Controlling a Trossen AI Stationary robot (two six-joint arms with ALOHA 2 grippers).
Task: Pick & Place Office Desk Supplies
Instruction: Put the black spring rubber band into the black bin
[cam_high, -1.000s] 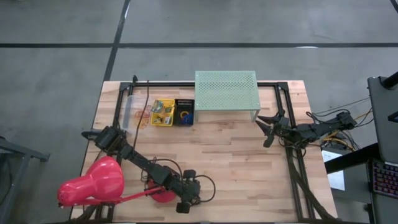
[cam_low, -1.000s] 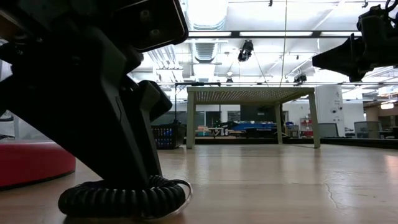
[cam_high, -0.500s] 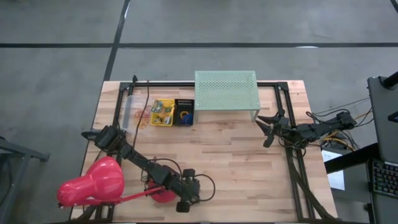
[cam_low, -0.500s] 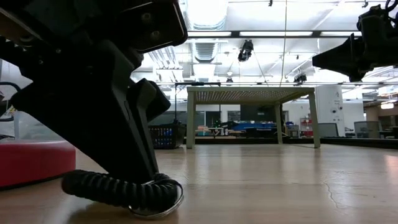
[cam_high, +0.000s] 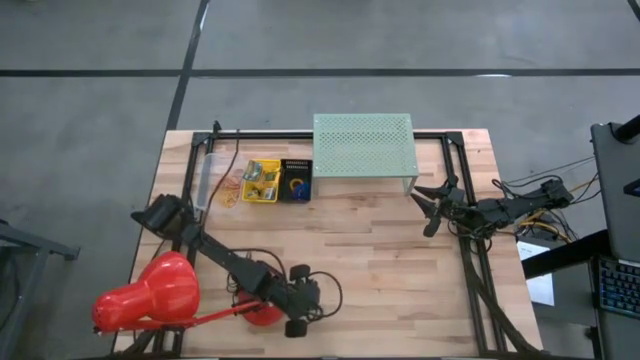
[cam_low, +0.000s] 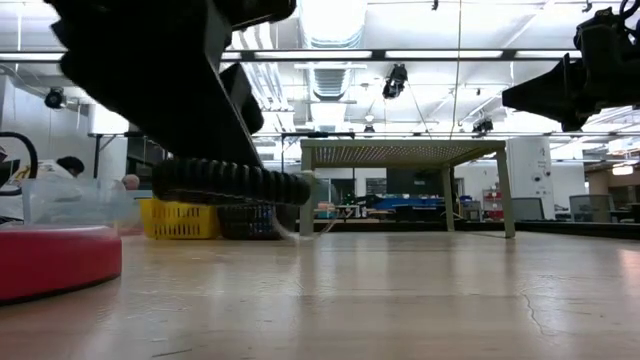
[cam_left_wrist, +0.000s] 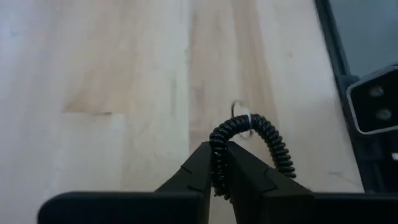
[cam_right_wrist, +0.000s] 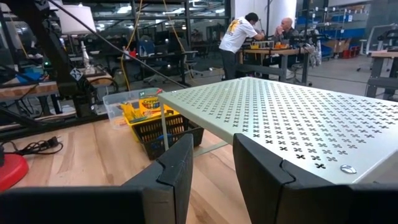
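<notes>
My left gripper (cam_high: 298, 320) is near the table's front edge, beside the pink lamp's red base (cam_high: 262, 316), and is shut on a black coiled ring loop (cam_left_wrist: 261, 134). In the low view the loop (cam_low: 235, 182) hangs clear of the table. A small clear ring (cam_left_wrist: 239, 111) sits at the loop's far end. My right gripper (cam_high: 432, 206) is open and empty, held above the table at the right end of the mint-green shelf (cam_high: 363, 144). Crayon boxes lie in a yellow basket (cam_high: 262, 181). Blue and orange rings lie in a black basket (cam_high: 296, 180). My left gripper pinches one stretch of the black loop's coil (cam_left_wrist: 217, 163) between its two fingers. The fingers slant down from above. The loop sticks out in an arc past the fingertips and is lifted clear of the table.
The pink desk lamp (cam_high: 150, 296) lies at the front left, its arm reaching to the red base. A clear container (cam_high: 213, 176) and tan rubber bands (cam_high: 232, 190) are left of the yellow basket. A black frame runs along the table's edges. The middle of the table is bare wood.
My left gripper has gone up with the black coiled loop. The loop lay flat on the table, then tipped with one end raised, and now hangs clear of the wood.
</notes>
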